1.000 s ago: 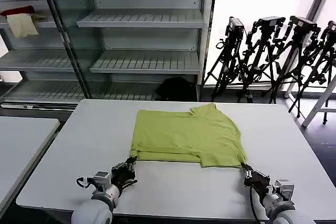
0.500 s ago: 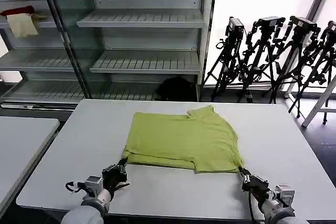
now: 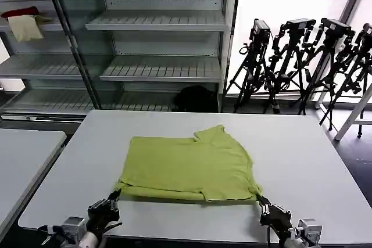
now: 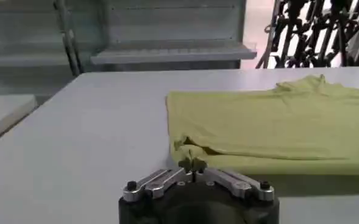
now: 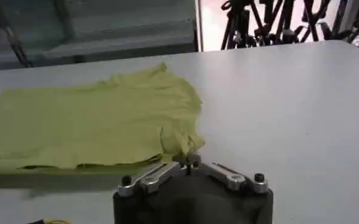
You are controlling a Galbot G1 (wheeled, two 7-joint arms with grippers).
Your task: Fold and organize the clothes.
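Note:
The lime-green T-shirt [image 3: 189, 165] lies on the white table [image 3: 302, 155] with its near edge lifted, its collar toward the right. My left gripper [image 3: 114, 194] is shut on the shirt's near-left corner, close to the table's front edge. My right gripper [image 3: 261, 199] is shut on the near-right corner. In the left wrist view the pinched corner bunches up at the left gripper [image 4: 192, 163], with the T-shirt [image 4: 270, 125] spread beyond it. In the right wrist view the right gripper [image 5: 189, 159] holds a small puckered corner of the T-shirt [image 5: 88, 125].
A second white table [image 3: 23, 155] stands at the left. Metal shelving [image 3: 157, 21] rises behind, with a dark red cloth [image 3: 18, 11] and a cream cloth [image 3: 25, 27] on an upper left shelf. Black tripods [image 3: 302, 62] stand at the back right. A dark bag [image 3: 195, 98] lies on the floor.
Both grippers have pulled back toward the table's near edge, dragging the shirt with them toward me and slightly to the left.

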